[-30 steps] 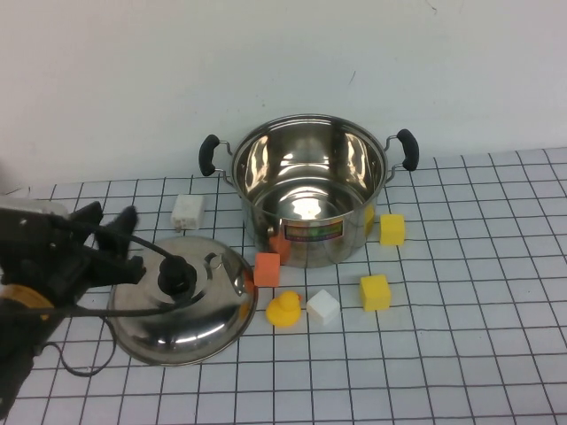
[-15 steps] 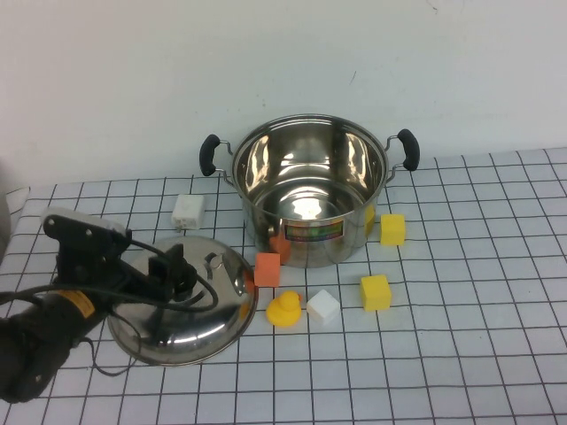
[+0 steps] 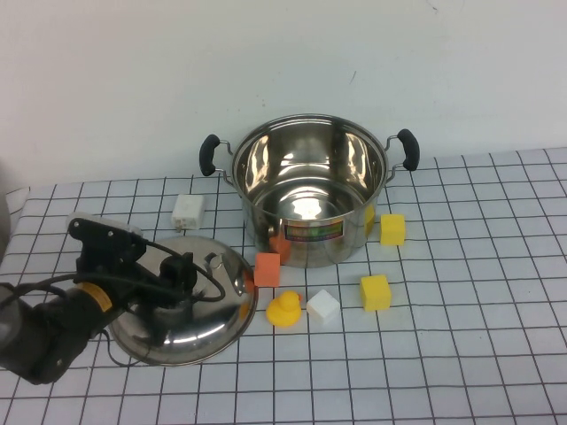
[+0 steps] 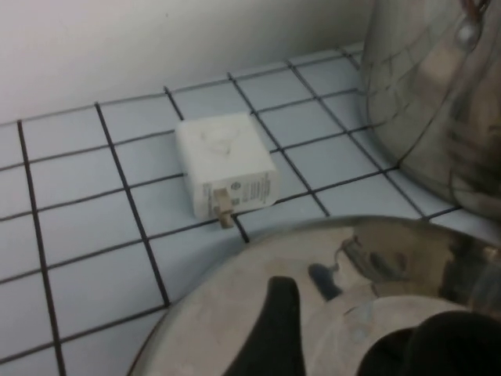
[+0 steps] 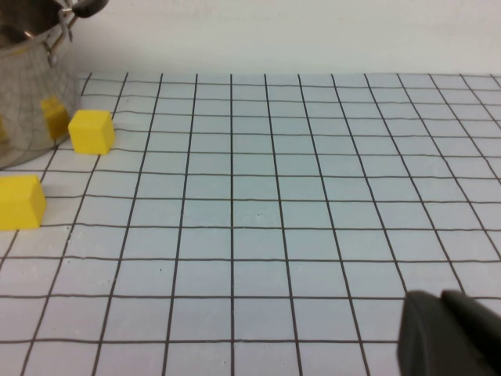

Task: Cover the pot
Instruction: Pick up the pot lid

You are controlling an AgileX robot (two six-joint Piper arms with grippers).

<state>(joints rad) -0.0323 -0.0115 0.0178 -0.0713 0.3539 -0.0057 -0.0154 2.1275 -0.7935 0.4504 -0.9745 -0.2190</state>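
Pot (image 3: 310, 190): stands upright and uncovered at the back of the gridded table (image 3: 461, 354), near the wall, with a black handle on each side and a coloured label on its front. In the left wrist view its steel side (image 4: 438, 102) rises just beyond the lid.
Lid (image 3: 190, 314): lies dome-up on the table in front and to the left of the pot, near it; its rim shows in the left wrist view (image 4: 235, 298).
Left gripper (image 3: 174, 276): down over the lid, its dark fingers (image 4: 278, 329) at the black knob (image 3: 180, 282); they are open, not yet closed on the knob.
Right gripper (image 5: 454, 337): only a dark edge of it shows in the right wrist view, low over bare table to the right of the pot; its opening is out of sight.
White charger (image 3: 188, 212): on the table behind the lid, left of the pot (image 4: 225, 166).
Orange block (image 3: 267, 268): between lid and pot, in front of the pot.
Yellow duck (image 3: 283, 310): just right of the lid.
White block (image 3: 323, 306): just beside the duck.
Yellow blocks: one at the pot's right (image 3: 392, 229), one nearer the front (image 3: 376, 292).
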